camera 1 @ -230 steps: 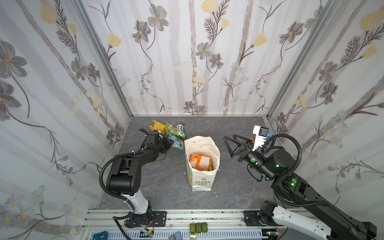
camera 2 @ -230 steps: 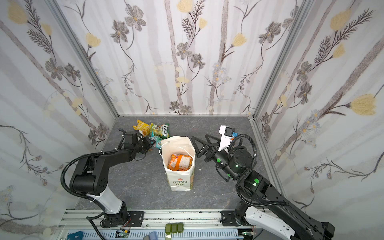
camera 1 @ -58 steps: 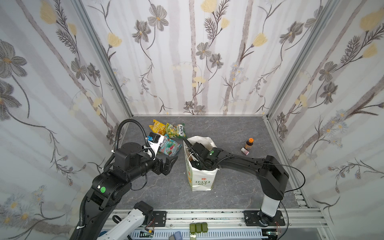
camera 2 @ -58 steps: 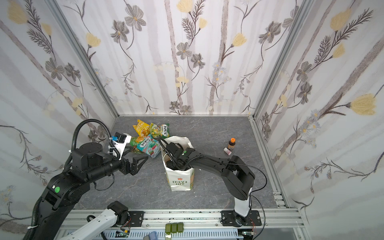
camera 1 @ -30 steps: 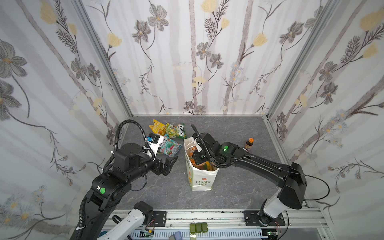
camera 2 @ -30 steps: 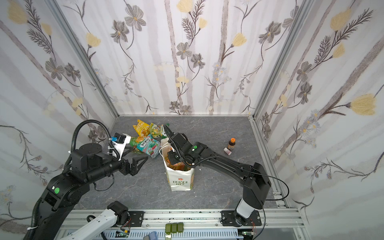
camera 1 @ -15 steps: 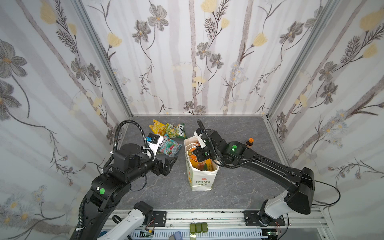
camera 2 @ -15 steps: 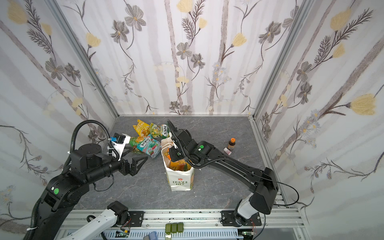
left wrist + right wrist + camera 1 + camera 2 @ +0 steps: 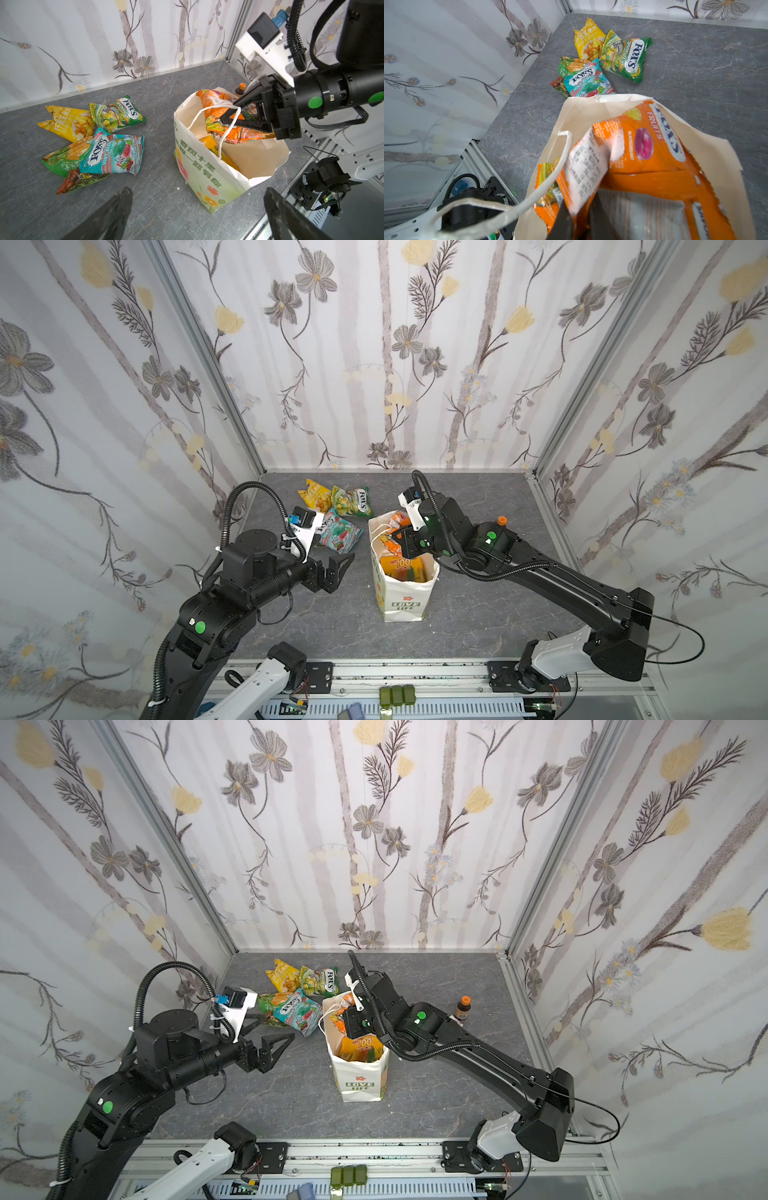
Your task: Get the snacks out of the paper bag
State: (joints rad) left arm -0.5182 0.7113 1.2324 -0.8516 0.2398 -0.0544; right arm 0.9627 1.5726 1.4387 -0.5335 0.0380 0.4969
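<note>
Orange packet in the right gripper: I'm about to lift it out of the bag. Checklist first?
1. Right gripper shut on the orange packet: ok.
2. String handle clear of the gripper: not ok, it crosses the fingers in the left wrist view.
3. Bag upright: ok.
4. Left gripper open, apart from the bag: ok, but nothing holds the bag down.
5. Only one packet pinched: cannot tell; the "100" packet sits just beneath.
6. Room beside the pile: ok.
</note>
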